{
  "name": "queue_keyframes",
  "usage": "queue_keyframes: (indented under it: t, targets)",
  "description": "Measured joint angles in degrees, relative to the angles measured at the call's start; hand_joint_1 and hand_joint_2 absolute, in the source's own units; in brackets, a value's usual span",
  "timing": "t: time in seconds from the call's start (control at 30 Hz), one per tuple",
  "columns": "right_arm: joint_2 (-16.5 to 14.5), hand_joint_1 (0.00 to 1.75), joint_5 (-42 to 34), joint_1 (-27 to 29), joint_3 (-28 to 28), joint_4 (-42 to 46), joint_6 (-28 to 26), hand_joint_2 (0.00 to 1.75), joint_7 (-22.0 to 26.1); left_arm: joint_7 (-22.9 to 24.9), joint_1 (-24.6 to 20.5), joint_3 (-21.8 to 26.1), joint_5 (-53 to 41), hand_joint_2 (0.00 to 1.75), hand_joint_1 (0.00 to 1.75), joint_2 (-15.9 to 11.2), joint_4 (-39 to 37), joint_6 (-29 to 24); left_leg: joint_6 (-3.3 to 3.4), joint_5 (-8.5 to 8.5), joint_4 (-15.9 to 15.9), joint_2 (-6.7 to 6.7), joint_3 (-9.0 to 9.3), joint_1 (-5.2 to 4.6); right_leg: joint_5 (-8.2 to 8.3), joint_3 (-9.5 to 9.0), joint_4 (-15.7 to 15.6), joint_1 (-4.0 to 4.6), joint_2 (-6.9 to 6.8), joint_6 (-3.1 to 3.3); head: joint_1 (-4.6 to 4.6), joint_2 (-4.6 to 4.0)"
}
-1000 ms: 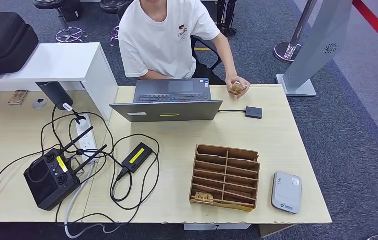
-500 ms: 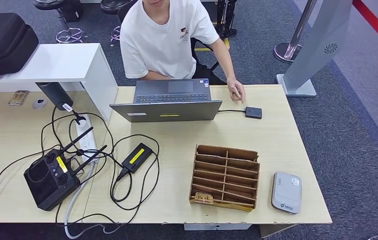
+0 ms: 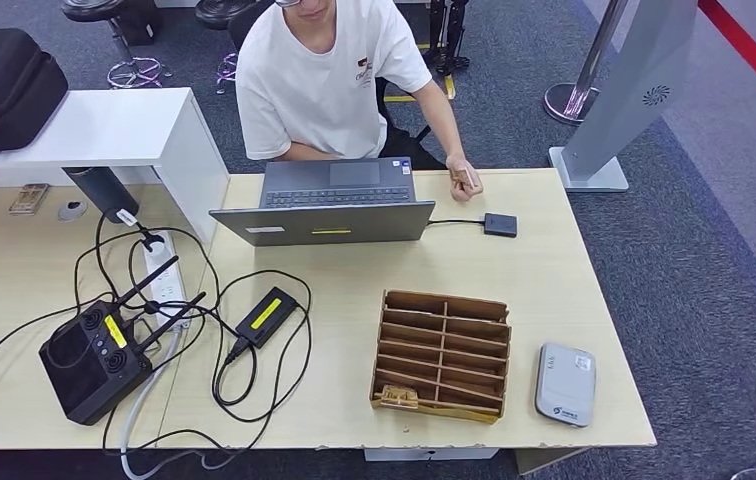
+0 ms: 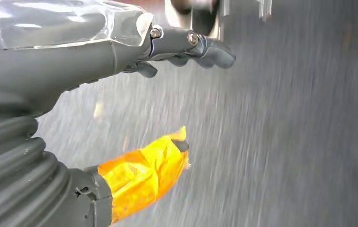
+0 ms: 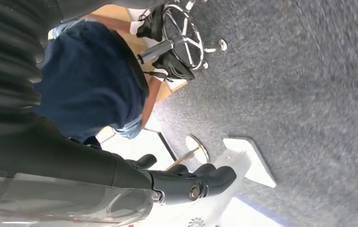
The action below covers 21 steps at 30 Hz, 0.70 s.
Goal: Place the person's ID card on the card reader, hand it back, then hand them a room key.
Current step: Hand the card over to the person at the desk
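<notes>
Big light wooden desk (image 3: pixel 554 250), a person in a white t-shirt (image 3: pixel 319 80) sitting behind an open grey laptop (image 3: pixel 329 205). Brown slotted wooden key rack (image 3: pixel 442 355), grey card reader (image 3: pixel 565 384) just beside it. The person's hand (image 3: pixel 462 180) holds the small tan key card (image 3: pixel 466 178) at the desk's far edge. Left hand (image 4: pixel 167 94) and right hand (image 5: pixel 186 182): fingers apart, holding nothing.

The person's hand (image 3: pixel 464 180), raised above the far edge of the table (image 3: pixel 554 270) a second ago with a small brown item (image 3: pixel 462 178) displayed in it, has been lowered onto the tabletop just right of the laptop (image 3: pixel 326 205), the item held there. The head camera has been shifted slightly.
</notes>
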<state>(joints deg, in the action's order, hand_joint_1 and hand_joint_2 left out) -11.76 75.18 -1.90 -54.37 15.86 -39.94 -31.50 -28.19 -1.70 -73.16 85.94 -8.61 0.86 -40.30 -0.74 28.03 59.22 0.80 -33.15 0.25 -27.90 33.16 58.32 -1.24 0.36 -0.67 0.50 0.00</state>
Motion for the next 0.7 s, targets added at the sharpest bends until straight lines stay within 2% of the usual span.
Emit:
queue_keyframes:
  t: [0.07, 0.13, 0.23, 0.3, 0.37, 0.47, 0.6, 0.7]
  targets:
    - [-0.84, 0.00, 0.38, 0.14, -1.44, 1.35, -0.14, 1.75, -0.04, 0.30, 0.79, 0.60, -1.07, 1.75, 0.00, -1.99, -0.28, -0.10, -0.09, -0.03, -0.01, 0.08, 0.02, 0.01, -0.05, 0.03, 0.02, 0.02, -0.07, 0.08, 0.02, 0.00]
    - [-1.50, 0.00, 0.16, -0.01, -2.54, 1.51, -0.03, 1.75, 0.74, 4.75, 0.62, 0.92, -3.42, 1.75, 0.00, -1.38, -0.39, 0.13, -0.13, -0.04, -0.03, 0.17, 0.01, -0.02, -0.08, 0.02, 0.03, -0.01, -0.17, 0.11, 0.01, 0.00]
    - [-1.85, 0.00, -0.56, -0.59, -3.73, 0.13, 2.78, 1.75, 2.81, 15.45, -0.76, 0.99, -3.85, 1.75, 0.00, 4.77, -0.32, 3.33, -0.14, -0.03, -0.02, 0.16, 0.00, -0.12, -0.04, -0.08, 0.03, -0.17, -0.18, 0.05, 0.01, 0.00]
    - [-1.82, 0.00, -1.29, -0.96, -4.44, -0.97, 7.61, 1.75, 3.93, 22.16, -1.50, 1.02, -2.51, 1.75, 0.00, 9.10, 0.63, 10.03, -0.11, -0.03, 0.01, 0.14, 0.00, -0.13, 0.03, -0.14, -0.04, -0.18, -0.14, -0.05, -0.05, 0.00]
    - [-1.66, 0.00, -2.01, -1.14, -5.09, -1.71, 14.08, 1.75, 5.00, 27.87, -1.99, 1.52, 0.09, 1.75, 0.00, 11.78, 1.85, 18.47, -0.04, 0.01, 0.05, 0.15, 0.05, -0.15, 0.10, -0.23, -0.16, -0.15, -0.09, -0.14, -0.18, 0.00]
    - [-1.32, 0.00, -2.50, -1.28, -5.76, -2.43, 19.76, 1.75, 5.86, 32.16, -2.34, 2.46, 2.66, 1.75, 0.00, 12.92, 2.44, 25.02, 0.13, 0.06, 0.06, 0.22, 0.14, -0.23, 0.11, -0.29, -0.20, -0.22, -0.09, -0.19, -0.17, 0.00]
    - [-0.90, 0.00, -2.72, -1.55, -6.31, -2.98, 22.96, 1.75, 5.65, 33.59, -2.57, 2.85, 2.61, 1.75, 0.00, 13.36, 2.55, 25.63, 0.16, 0.03, 0.02, 0.32, 0.19, -0.21, 0.09, -0.31, -0.17, -0.23, -0.12, -0.18, -0.15, 0.00]
    - [-0.64, 0.00, -3.61, -1.89, -6.86, -3.47, 32.87, 1.75, 4.24, 39.31, -3.59, 2.93, 1.26, 1.75, 0.00, 13.48, 2.54, 26.59, 0.16, 0.03, 0.01, 0.43, 0.21, -0.20, 0.08, -0.36, -0.16, -0.25, -0.18, -0.18, -0.14, 0.00]
